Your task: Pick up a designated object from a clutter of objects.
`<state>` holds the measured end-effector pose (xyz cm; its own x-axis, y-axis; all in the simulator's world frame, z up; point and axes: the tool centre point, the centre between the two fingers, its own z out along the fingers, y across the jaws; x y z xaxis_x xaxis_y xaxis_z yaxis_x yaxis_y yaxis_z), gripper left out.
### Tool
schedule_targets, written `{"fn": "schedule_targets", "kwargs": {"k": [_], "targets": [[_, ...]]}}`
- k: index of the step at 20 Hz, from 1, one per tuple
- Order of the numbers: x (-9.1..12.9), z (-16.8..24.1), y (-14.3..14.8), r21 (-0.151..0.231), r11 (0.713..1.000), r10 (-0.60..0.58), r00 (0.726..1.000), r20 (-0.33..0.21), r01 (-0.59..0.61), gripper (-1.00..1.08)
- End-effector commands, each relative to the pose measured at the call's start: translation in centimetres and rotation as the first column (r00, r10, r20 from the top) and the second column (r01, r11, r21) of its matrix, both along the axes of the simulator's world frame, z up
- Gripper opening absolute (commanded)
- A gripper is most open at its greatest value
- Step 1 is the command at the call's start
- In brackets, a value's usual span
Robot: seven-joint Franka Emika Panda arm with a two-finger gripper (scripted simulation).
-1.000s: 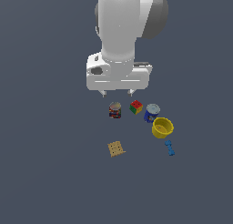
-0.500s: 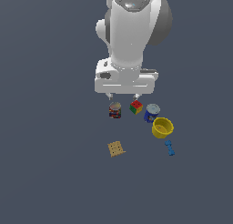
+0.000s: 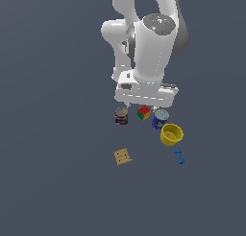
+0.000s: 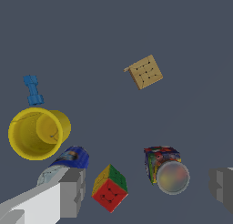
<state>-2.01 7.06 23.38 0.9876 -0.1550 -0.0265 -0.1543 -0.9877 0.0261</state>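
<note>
Hovering over the clutter, nothing held.
Gripper (image 4: 144,187) spread wide, straddling cube (image 4: 109,188); blue can (image 4: 66,164) beside one finger; probably still lining up.

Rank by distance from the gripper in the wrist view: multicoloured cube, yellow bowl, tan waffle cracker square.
Gripper reference, wrist view:
1. Multicoloured cube: between the fingers, nearest.
2. Yellow bowl: outside one finger, beyond the blue can.
3. Tan waffle cracker square: alone on the open floor, farthest.
</note>
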Motion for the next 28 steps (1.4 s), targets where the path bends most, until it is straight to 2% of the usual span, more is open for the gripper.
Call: {"fn": "schedule_targets", "kwargs": {"k": [1,11,20,28], "targets": [[-0.4,-1.1,1.2,-0.002,0.999,-0.038,0.999,0.004,0.038,1.0],[-2.3,-5.1,6.0,-0.002,0.983,-0.184,0.983,0.02,0.184,1.0],[-4.8,-8.4,10.0,0.008,0.951,-0.31,0.95,0.029,0.31,1.0],[-6.6,-10.3,12.3,0.018,0.924,-0.383,0.923,0.031,0.383,1.0]]}}
